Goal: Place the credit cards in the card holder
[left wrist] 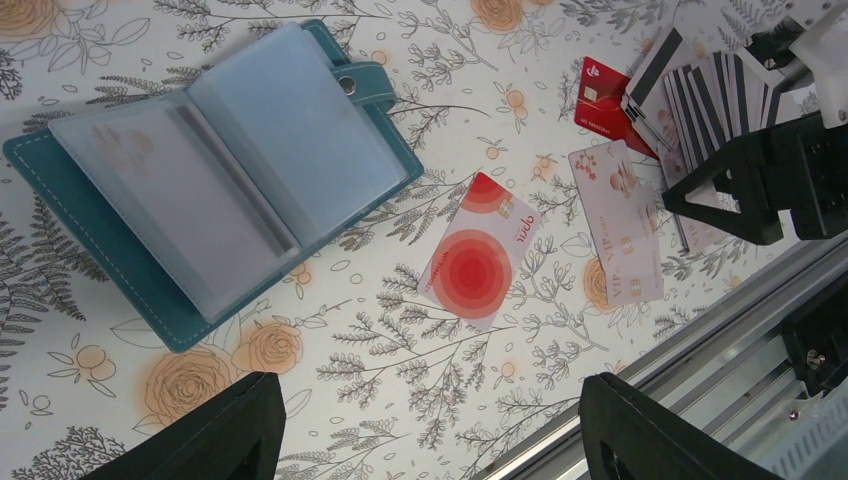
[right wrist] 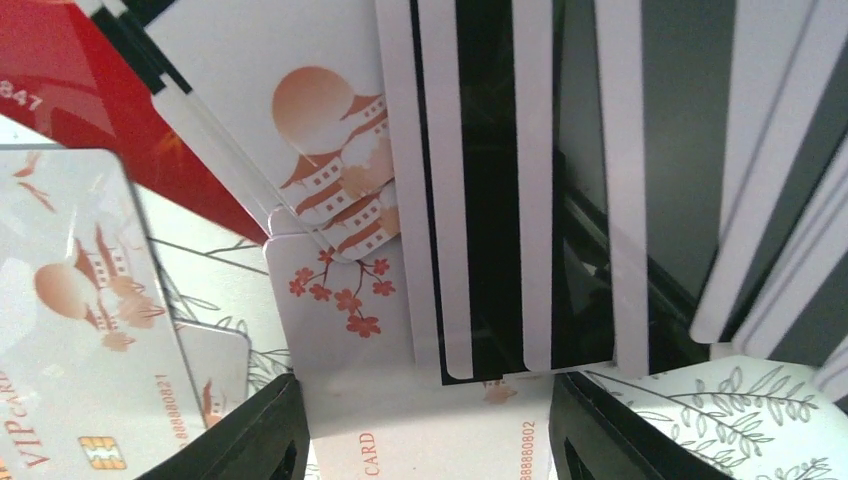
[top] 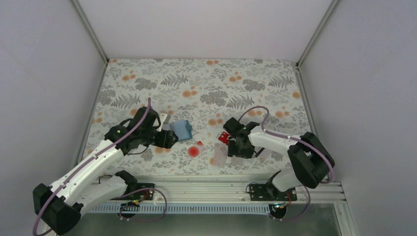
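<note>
The blue card holder point(top: 183, 129) point(left wrist: 230, 170) lies open on the flowered table, its clear inner sleeves up. My left gripper point(top: 169, 137) point(left wrist: 430, 420) hangs open just near of it, with nothing between its fingers. Credit cards are scattered right of the holder: a white one with red rings point(left wrist: 480, 250) point(top: 195, 149), a pale VIP card point(left wrist: 620, 220) point(right wrist: 70, 300), a red card point(left wrist: 600, 100) point(right wrist: 60, 100), and a fanned pile of black-striped cards point(left wrist: 715, 95) point(right wrist: 500, 200). My right gripper point(top: 239, 147) point(right wrist: 425, 430) is down on that pile. A white blossom-printed card point(right wrist: 400, 400) spans the gap, meeting both fingers.
A metal rail point(top: 221, 189) runs along the table's near edge, close behind both grippers. Grey walls close in the left, right and far sides. The right arm's black fingers point(left wrist: 740, 190) show at the edge of the left wrist view.
</note>
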Tool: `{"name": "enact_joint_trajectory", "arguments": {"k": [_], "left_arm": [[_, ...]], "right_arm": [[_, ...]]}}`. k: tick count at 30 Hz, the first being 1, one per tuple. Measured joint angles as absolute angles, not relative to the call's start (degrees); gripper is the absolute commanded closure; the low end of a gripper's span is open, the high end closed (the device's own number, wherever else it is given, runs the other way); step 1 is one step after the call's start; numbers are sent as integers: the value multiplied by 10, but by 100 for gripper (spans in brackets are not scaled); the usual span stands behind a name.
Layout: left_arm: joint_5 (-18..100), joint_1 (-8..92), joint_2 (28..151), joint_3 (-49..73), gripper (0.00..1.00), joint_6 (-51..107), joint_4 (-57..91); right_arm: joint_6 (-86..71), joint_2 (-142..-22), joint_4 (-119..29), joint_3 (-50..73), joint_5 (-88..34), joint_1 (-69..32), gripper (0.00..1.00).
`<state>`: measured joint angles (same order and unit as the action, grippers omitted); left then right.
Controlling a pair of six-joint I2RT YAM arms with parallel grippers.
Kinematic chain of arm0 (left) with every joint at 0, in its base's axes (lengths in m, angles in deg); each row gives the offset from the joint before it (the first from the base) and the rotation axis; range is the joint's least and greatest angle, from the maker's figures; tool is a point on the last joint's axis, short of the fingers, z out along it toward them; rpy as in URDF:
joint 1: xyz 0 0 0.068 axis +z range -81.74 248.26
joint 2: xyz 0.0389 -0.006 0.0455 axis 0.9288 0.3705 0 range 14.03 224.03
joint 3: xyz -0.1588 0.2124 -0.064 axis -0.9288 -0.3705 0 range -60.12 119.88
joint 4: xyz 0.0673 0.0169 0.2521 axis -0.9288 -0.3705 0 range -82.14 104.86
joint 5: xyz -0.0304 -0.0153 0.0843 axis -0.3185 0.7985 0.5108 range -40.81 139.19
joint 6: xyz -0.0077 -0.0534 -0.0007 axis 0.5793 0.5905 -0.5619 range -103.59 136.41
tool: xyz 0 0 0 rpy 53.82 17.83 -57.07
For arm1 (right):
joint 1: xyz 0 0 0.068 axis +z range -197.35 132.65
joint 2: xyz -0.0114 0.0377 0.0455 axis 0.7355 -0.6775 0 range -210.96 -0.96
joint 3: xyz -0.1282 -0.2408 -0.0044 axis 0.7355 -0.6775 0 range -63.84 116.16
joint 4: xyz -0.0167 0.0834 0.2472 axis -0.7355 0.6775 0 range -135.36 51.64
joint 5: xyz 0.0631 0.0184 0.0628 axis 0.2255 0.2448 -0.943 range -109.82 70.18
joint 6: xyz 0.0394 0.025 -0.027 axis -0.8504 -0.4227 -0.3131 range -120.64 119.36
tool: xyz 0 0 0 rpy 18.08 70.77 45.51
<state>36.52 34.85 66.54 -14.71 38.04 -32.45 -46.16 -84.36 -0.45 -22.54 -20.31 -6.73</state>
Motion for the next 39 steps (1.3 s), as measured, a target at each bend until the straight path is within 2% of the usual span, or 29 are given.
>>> {"name": "enact_joint_trajectory", "arguments": {"k": [8,15,17,20,22,33,39], "left_arm": [[365,348,665,-147,25,381,-324],[365,348,665,-147,25,381,-324],[363,348,665,-147,25,381,-324],[357,348,667,-147,25,383,-324],[354,348,668,-147,25,383,-324],[351,348,672,-146,26,383,-325],[352,348,673,-137,26,383,-331]], "right_arm": [[-471,-860,9,-195,-223,-40,47],[-472,-816,17,-174,-249,-36,45],[-474,-803,21,-174,-253,-35,42],[-475,-788,28,-174,-255,-35,26],[-476,-780,33,-177,-249,-35,22],[-490,-806,20,-220,-220,-35,11],[-490,-833,20,-218,-187,-35,10]]}}
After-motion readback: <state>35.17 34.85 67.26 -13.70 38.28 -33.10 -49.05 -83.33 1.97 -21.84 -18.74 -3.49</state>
